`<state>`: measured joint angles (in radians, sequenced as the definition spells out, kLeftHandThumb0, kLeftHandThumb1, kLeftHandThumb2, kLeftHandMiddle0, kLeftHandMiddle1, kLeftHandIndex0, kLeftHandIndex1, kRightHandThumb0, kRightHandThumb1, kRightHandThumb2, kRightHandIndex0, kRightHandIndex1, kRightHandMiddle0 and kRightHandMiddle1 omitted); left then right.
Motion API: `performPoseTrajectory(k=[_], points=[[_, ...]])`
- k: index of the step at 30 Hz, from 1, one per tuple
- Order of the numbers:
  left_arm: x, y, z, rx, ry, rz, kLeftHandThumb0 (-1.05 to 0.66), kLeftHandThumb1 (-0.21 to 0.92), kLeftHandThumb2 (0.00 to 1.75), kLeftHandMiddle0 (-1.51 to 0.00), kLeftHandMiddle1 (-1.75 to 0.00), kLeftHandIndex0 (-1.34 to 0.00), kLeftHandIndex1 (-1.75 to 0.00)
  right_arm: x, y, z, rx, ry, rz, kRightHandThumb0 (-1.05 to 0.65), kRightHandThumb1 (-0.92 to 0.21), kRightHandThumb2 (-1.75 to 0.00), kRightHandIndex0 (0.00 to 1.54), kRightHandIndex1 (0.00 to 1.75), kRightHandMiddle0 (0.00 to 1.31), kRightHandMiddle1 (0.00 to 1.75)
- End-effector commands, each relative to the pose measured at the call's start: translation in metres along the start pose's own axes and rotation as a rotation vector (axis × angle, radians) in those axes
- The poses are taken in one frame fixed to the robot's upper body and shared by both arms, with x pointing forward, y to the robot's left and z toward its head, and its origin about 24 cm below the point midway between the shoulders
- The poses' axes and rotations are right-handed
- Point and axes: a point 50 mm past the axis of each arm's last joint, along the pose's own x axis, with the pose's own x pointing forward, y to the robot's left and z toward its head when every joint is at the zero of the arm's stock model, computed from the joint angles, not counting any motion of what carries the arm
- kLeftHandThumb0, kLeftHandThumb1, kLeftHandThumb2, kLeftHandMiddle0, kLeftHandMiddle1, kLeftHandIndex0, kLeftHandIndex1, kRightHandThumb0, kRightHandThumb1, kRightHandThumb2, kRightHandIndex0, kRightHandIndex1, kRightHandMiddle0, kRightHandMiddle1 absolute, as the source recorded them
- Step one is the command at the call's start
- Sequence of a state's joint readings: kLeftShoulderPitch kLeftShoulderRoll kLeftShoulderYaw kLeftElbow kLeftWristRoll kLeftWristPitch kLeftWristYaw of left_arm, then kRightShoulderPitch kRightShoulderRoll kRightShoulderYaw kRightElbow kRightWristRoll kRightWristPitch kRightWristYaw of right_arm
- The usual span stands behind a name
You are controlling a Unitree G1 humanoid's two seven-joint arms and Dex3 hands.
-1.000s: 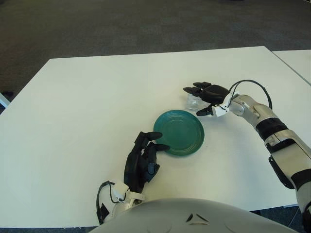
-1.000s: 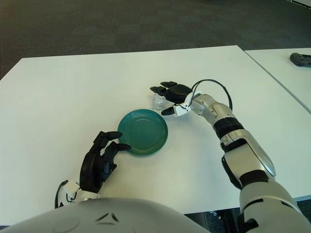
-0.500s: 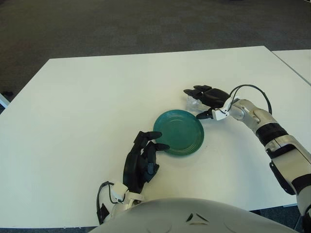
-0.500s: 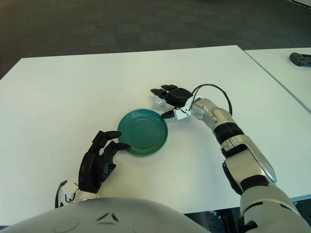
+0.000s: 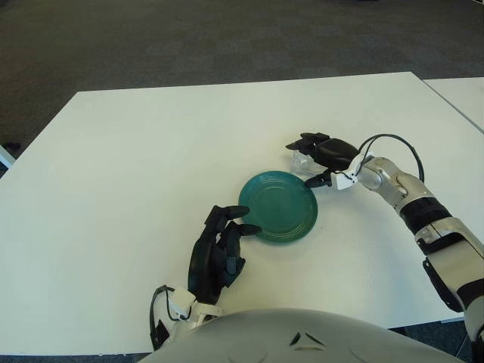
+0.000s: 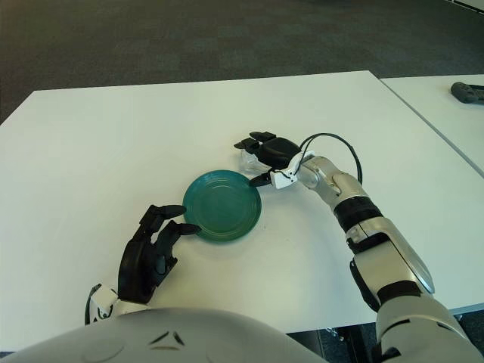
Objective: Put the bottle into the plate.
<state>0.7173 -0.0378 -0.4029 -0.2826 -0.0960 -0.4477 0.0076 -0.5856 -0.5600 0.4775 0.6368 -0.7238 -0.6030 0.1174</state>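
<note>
A green plate (image 5: 278,206) lies on the white table (image 5: 136,166), near its middle. A small clear bottle (image 6: 246,157) lies on the table just past the plate's far right rim. My right hand (image 5: 306,162) is stretched over the bottle, fingers spread above it and thumb low by the plate's rim, not closed on it. My left hand (image 5: 219,253) hovers above the table at the plate's near left edge, fingers relaxed and empty, their tips at the rim.
A second white table (image 5: 463,94) stands to the right across a narrow gap, with a dark object (image 6: 469,91) on it. Dark carpet lies beyond the table's far edge.
My right hand has dropped slightly and drawn closer to the plate's rim, still over the bottle. My left hand has moved a little toward me.
</note>
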Motion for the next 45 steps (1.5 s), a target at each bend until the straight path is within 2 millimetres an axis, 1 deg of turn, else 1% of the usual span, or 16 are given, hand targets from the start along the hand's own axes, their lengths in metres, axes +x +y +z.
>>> performPoseTrajectory(k=[1,7,9,11,12,13,14,15,16,17,18,20,21,25,30,45], points=[[-0.002,-0.012,0.007,-0.037,-0.033,-0.017,-0.89,0.92,0.71,-0.65,-1.08,-0.32,-1.26,-0.004,0.0,-0.002,0.004,0.017,0.001,-1.05,-0.92,-0.48,0.37,0.06,0.0,0.72],[-0.004,-0.01,0.009,-0.04,-0.039,-0.016,-0.88,0.92,0.71,-0.64,-1.08,-0.31,-1.26,-0.005,0.0,-0.002,0.005,0.029,0.009,-1.05,-0.92,-0.45,0.4,0.06,0.0,0.81],[-0.004,-0.01,0.009,-0.047,-0.043,-0.017,-0.88,0.92,0.71,-0.63,-1.07,-0.3,-1.25,-0.004,0.0,-0.002,0.014,0.031,0.004,-1.05,-0.92,-0.42,0.43,0.08,0.0,0.88],[-0.005,-0.01,0.009,-0.054,-0.046,-0.018,-0.88,0.92,0.71,-0.62,-1.06,-0.28,-1.24,-0.004,0.001,-0.001,0.025,0.03,-0.004,-1.03,-0.92,-0.34,0.38,0.38,0.01,1.11],[-0.005,-0.01,0.01,-0.056,-0.047,-0.019,-0.88,0.92,0.71,-0.62,-1.06,-0.28,-1.24,-0.004,0.001,-0.001,0.029,0.03,-0.008,-1.02,-0.92,-0.32,0.37,0.48,0.02,1.17],[-0.005,-0.01,0.01,-0.058,-0.049,-0.02,-0.88,0.92,0.71,-0.61,-1.05,-0.28,-1.24,-0.004,0.001,0.0,0.036,0.026,-0.018,-1.01,-0.92,-0.29,0.34,0.64,0.03,1.26],[-0.005,-0.01,0.01,-0.059,-0.05,-0.02,-0.87,0.92,0.7,-0.6,-1.05,-0.27,-1.23,-0.004,0.001,0.0,0.041,0.023,-0.026,-0.98,-0.92,-0.25,0.35,0.85,0.06,1.4],[-0.006,-0.009,0.01,-0.06,-0.054,-0.02,-0.87,0.92,0.7,-0.6,-1.04,-0.27,-1.23,-0.002,0.003,0.0,0.051,0.021,-0.036,-0.96,-0.92,-0.23,0.36,0.93,0.07,1.45],[-0.006,-0.009,0.01,-0.061,-0.058,-0.02,-0.87,0.92,0.7,-0.59,-1.04,-0.26,-1.22,-0.001,0.004,-0.001,0.062,0.021,-0.045,-0.92,-0.92,-0.2,0.39,1.13,0.12,1.56],[-0.006,-0.009,0.011,-0.061,-0.06,-0.02,-0.86,0.92,0.69,-0.59,-1.03,-0.26,-1.22,0.0,0.005,-0.002,0.069,0.022,-0.05,-0.89,-0.92,-0.17,0.43,1.3,0.18,1.62],[-0.007,-0.009,0.011,-0.062,-0.065,-0.02,-0.86,0.92,0.69,-0.58,-1.03,-0.26,-1.22,0.0,0.007,-0.002,0.085,0.017,-0.061,-0.88,-0.92,-0.16,0.45,1.36,0.2,1.65],[-0.008,-0.008,0.011,-0.063,-0.071,-0.02,-0.85,0.92,0.69,-0.58,-1.02,-0.25,-1.21,0.001,0.008,-0.002,0.109,0.004,-0.083,-0.83,-0.92,-0.13,0.53,1.59,0.3,1.71],[-0.008,-0.008,0.011,-0.064,-0.073,-0.02,-0.85,0.92,0.68,-0.57,-1.01,-0.24,-1.2,0.001,0.008,-0.002,0.117,-0.002,-0.093,-0.82,-0.91,-0.12,0.57,1.65,0.35,1.72],[-0.009,-0.007,0.011,-0.064,-0.079,-0.022,-0.84,0.92,0.68,-0.56,-0.99,-0.23,-1.18,0.001,0.009,-0.001,0.139,-0.022,-0.126,-0.8,-0.91,-0.1,0.66,1.72,0.44,1.74],[-0.01,-0.006,0.011,-0.064,-0.084,-0.025,-0.84,0.92,0.67,-0.56,-0.98,-0.24,-1.16,0.001,0.01,0.0,0.158,-0.038,-0.146,-0.79,-0.91,-0.08,0.74,1.74,0.53,1.75],[-0.012,-0.002,0.012,-0.043,-0.093,-0.027,-0.86,0.92,0.66,-0.56,-0.97,-0.25,-1.15,0.003,0.011,0.002,0.161,-0.055,-0.155,-0.85,-0.92,-0.2,0.83,1.75,0.57,1.75]])
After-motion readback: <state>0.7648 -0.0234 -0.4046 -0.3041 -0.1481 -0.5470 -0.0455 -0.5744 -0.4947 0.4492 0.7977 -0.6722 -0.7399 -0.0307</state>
